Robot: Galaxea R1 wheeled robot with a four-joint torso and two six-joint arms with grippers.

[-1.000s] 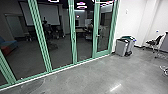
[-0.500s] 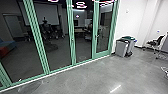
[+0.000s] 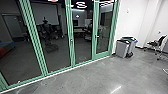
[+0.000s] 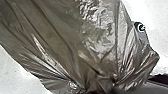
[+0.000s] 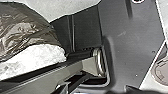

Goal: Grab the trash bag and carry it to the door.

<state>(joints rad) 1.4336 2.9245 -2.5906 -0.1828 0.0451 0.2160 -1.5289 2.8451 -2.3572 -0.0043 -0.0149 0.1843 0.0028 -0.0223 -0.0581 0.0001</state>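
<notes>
The left gripper (image 4: 101,85) is pinching the glossy, crinkled trash bag (image 4: 75,42) into fanning pleats; the right gripper's state I cannot tell.

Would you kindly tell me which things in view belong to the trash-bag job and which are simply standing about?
Part of the job:
- trash bag
- glass door, possibly; I cannot tell whether it is the intended one

Just standing about:
- gray bins
- black chair

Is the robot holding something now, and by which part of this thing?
Apparently the trash bag, by its bunched part, where the folds draw together in the left wrist view; the hold itself cannot be seen.
</notes>
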